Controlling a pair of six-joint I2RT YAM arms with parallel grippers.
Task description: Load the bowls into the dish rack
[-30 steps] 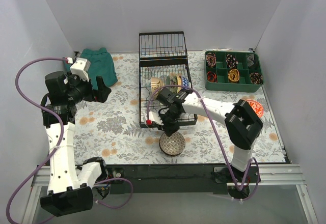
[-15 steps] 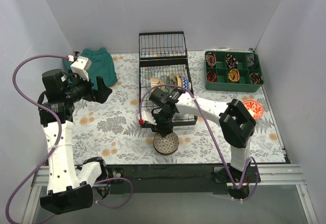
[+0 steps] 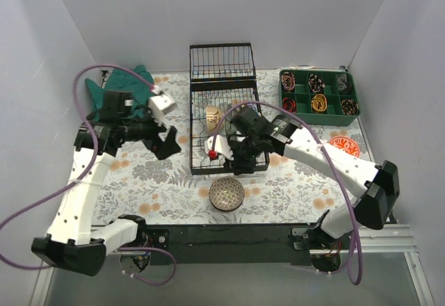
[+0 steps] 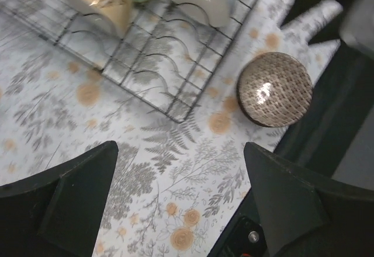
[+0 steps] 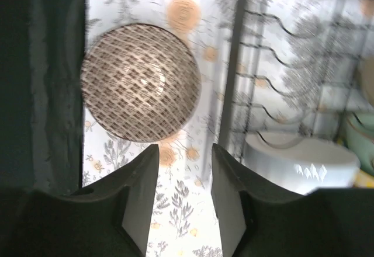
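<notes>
Now we reckon the dark brown bowl (image 5: 140, 82) on the worktop (image 3: 139, 174) beside the dish rack (image 3: 226, 172) needs grasping; right gripper (image 5: 184, 152) half-open, left gripper (image 4: 180, 152) wide, both empty.

Overhead view: bright, even, soft light from above fills the white-walled enclosure. The flower-printed tablecloth (image 3: 139, 174) carries only faint, soft-edged shadows beneath the arms. Left wrist view: sharp in the middle, with a white glare spot on the glossy, round dark brown ceramic bowl with a woven pattern (image 4: 274, 89). Right wrist view: the large black wire dish rack (image 5: 280, 93) is smeared by blur (worst toward the upper right), the round white ceramic bowl (image 5: 301, 157) looks washed out, and the right gripper's black fingers (image 5: 137, 204) sit shaded and out of focus.
</notes>
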